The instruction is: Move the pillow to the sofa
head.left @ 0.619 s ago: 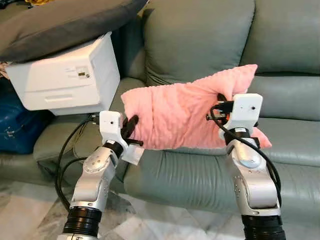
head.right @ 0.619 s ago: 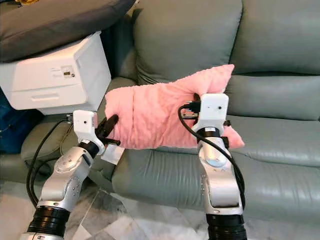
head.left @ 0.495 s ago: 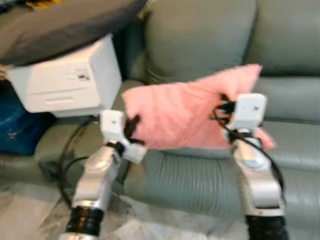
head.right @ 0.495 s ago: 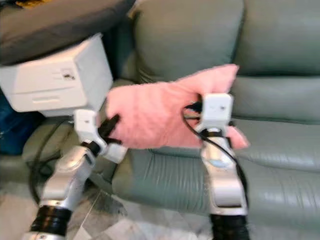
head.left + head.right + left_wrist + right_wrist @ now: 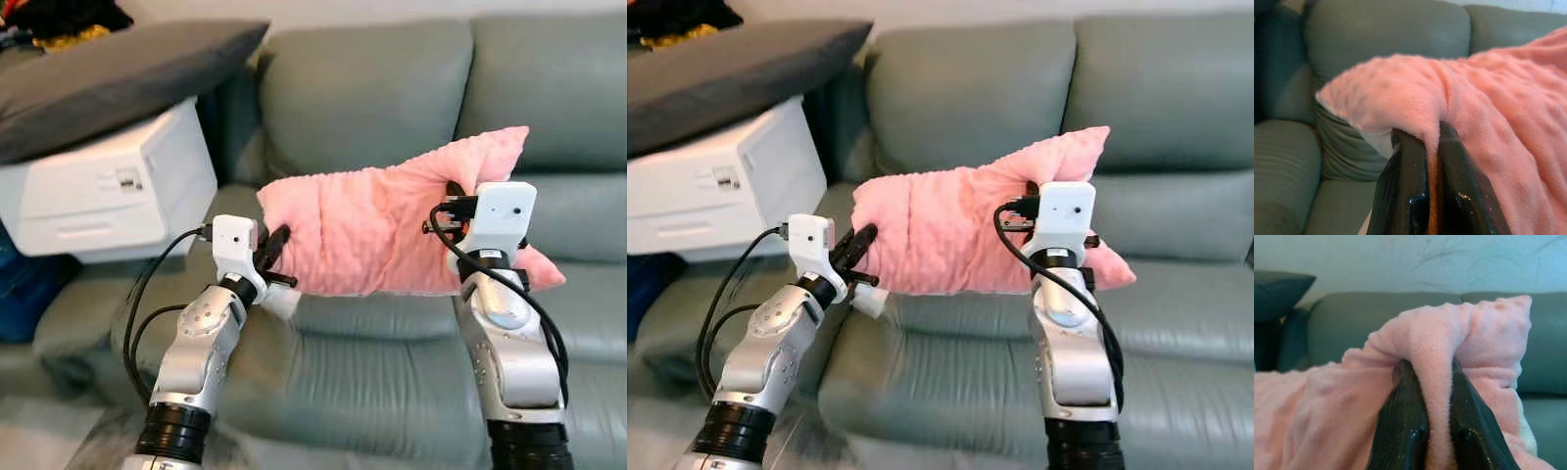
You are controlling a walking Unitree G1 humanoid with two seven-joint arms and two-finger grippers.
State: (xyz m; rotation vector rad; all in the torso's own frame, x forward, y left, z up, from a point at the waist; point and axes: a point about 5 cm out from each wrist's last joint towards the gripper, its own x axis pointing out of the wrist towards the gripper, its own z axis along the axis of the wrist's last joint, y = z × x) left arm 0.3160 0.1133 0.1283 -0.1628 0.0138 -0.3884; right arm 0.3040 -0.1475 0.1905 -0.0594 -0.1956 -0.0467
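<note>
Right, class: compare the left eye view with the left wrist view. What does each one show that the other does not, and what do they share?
Left eye view alone: the white printer with a grey cushion on top, both silver arms, and the right gripper clamped on the pillow's far end.

Left wrist view alone: a close look at pink fabric pinched between the left gripper's black fingers.

Both: the pink pillow held above the grey-green sofa.

One pink pillow (image 5: 382,230), two grippers.

Head stereo pair angled down at the sofa (image 5: 392,108); wrist cameras close along each end effector.
</note>
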